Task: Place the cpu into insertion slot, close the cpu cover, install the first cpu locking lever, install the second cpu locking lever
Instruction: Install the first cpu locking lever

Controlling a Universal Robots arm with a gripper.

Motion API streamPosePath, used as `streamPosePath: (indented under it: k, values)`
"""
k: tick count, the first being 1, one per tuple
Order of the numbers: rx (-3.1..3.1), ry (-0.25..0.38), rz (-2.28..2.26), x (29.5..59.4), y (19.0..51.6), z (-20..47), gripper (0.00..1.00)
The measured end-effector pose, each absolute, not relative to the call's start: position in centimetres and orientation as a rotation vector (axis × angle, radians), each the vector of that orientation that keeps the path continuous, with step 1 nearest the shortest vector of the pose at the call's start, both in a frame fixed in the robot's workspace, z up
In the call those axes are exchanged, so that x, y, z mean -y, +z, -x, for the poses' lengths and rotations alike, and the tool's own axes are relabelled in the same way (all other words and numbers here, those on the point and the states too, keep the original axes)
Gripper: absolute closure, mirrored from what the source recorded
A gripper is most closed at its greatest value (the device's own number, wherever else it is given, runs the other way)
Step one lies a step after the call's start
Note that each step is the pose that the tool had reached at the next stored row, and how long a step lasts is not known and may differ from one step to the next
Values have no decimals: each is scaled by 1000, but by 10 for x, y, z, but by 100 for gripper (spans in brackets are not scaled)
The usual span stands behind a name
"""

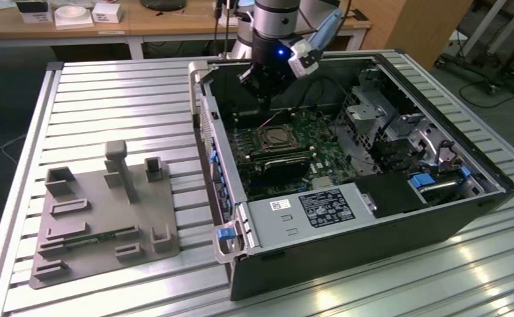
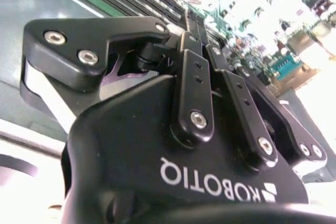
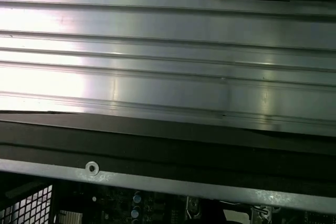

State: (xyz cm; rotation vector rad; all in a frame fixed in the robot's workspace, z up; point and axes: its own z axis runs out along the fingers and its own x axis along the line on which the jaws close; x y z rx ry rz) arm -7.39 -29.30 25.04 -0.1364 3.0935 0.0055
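Currently black gripper [image 1: 264, 104] at 12 o'clock of silver-rimmed square dark insertion slot [image 1: 275, 137], fingers [image 2: 191, 27] clenched; skewed descent could damage slot.

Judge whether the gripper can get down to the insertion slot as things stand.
Probably yes: the gripper hangs close over the insertion slot inside the open computer case, and nothing visible lies between them.

Arm [image 1: 273, 14]: grey-silver tube running into a black wrist, small blue light glowing on it, pale grey camera box [image 1: 306, 55] bolted alongside; gripper [image 2: 185, 22]: matte black housing and link plates, silver socket-head screws at the pivots, white lettering across the base.
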Motion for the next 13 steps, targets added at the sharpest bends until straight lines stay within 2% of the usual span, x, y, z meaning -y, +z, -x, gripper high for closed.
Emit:
streamPosePath:
  k: [7, 11, 13]
  values:
    - [-3094, 12, 137, 293, 248, 73, 90]
    - [-3089, 111, 134, 293, 247, 73, 90]
    - [-3087, 137, 134, 294, 245, 72, 90]
